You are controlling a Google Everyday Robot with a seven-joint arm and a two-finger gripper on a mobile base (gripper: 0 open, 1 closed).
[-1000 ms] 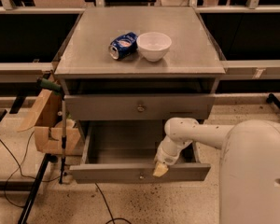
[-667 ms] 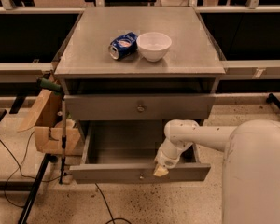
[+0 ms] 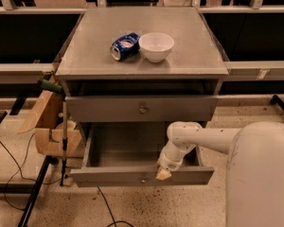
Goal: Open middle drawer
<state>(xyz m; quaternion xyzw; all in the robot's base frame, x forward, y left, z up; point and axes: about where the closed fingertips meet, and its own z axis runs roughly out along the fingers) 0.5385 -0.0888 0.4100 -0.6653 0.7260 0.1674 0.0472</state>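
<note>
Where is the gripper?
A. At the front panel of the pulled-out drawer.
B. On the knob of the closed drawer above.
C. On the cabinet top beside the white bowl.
A: the gripper sits at the front panel of the pulled-out middle drawer, close beside its knob.

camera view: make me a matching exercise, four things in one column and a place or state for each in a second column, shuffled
Things
1. middle drawer
2. upper drawer
3. blue can
4. gripper

Place or state
a. lying on its side on the cabinet top
b. at the front panel of the opened drawer, right of its knob
c. pulled out
d. shut

Pairs: 1-c, 2-d, 3-a, 4-b
</note>
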